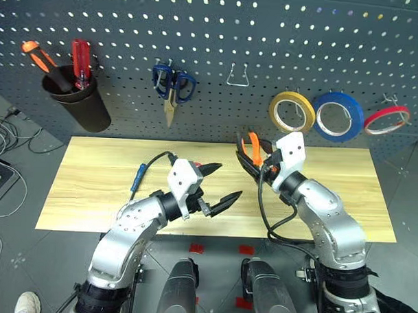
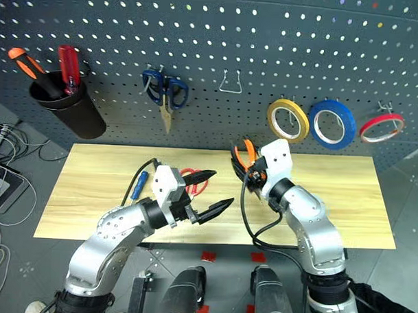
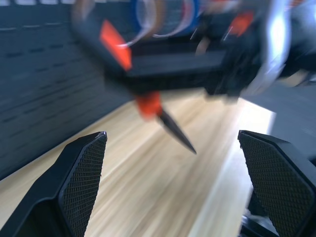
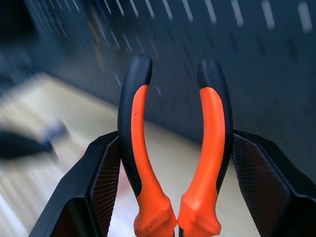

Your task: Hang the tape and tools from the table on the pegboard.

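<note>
1. Gripping the pliers (image 4: 173,148), your right claw (image 1: 256,157) has its fingers pressed on the orange-and-black handles, raised above the worktop (image 1: 331,195) before the pegboard (image 1: 220,33).
2. Your left claw (image 1: 218,188) gapes wide, holding nothing.
3. You have the tape (image 1: 291,111) on a pegboard hook, while scissors (image 2: 191,181) and screwdriver (image 1: 136,183) lie on the worktop.
</note>
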